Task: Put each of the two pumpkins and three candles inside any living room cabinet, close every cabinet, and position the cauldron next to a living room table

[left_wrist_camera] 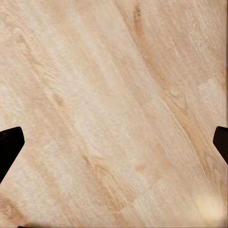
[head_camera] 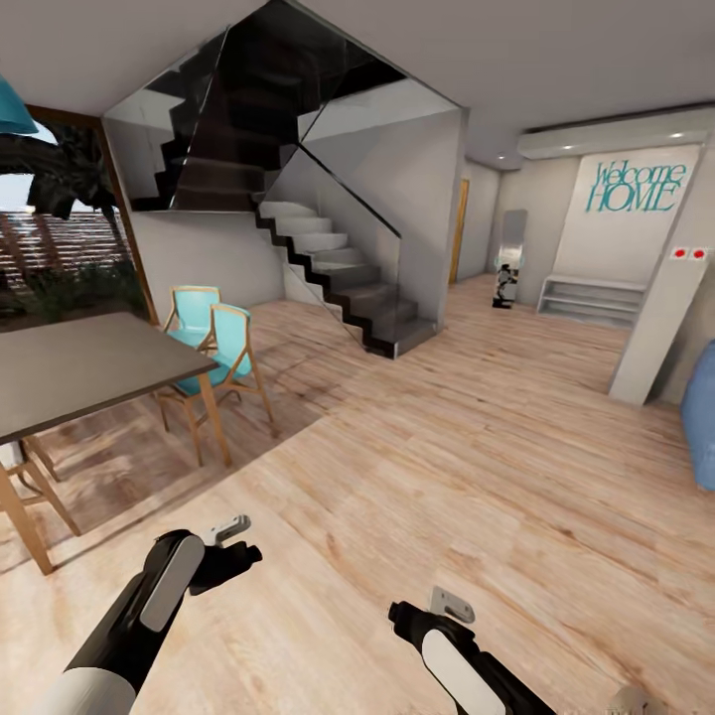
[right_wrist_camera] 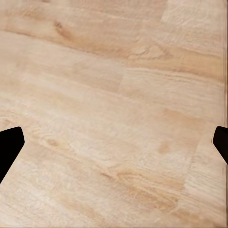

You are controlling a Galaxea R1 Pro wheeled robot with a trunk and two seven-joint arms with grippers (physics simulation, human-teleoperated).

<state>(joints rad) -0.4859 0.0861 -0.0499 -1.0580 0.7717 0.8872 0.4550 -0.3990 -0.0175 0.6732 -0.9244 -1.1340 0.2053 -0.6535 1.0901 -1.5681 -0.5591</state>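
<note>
The robot stands on a pale wood floor in an open room, apparently on its way, since no pumpkin, candle, cabinet or cauldron can be pointed to from here. Both arms are tucked low and near, likely to keep them clear while the base moves. The left hand and right hand each point down at bare planks, fingers spread wide apart and holding nothing. At left sits a grey dining desk with turquoise chairs beside it; farther off rises a dark staircase, and at far right a wall reads "Welcome HOME".
</note>
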